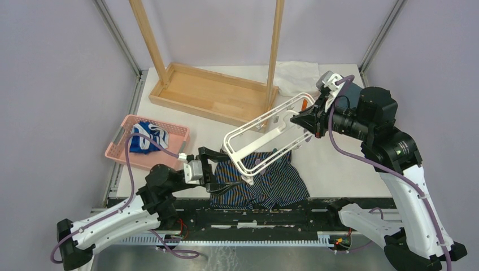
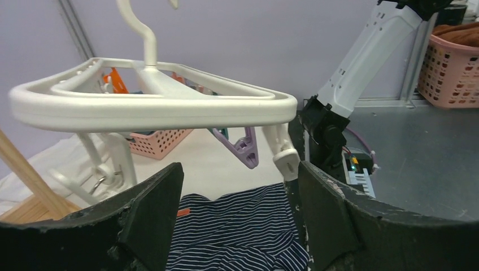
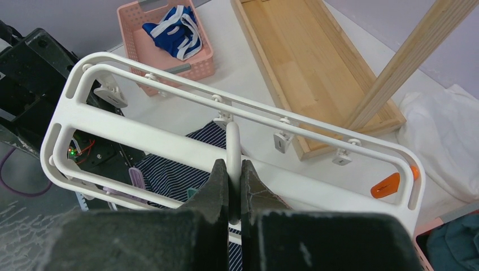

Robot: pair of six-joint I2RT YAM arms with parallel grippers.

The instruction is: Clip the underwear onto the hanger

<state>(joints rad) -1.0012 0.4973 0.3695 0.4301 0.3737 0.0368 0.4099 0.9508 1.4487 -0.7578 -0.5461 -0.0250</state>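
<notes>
White plastic hanger (image 3: 141, 135), hook clenched in your right gripper (image 3: 233, 169); your left gripper (image 2: 237, 176) gapes over the underwear (image 1: 265, 183), nothing clipped yet.

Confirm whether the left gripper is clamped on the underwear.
No: the left gripper is wide open, and the underwear lies loose beneath it.

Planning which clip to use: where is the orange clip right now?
In the top view, the orange clip hangs at the hanger's far right end, beside the right gripper and near the wooden rack's right post.
</notes>
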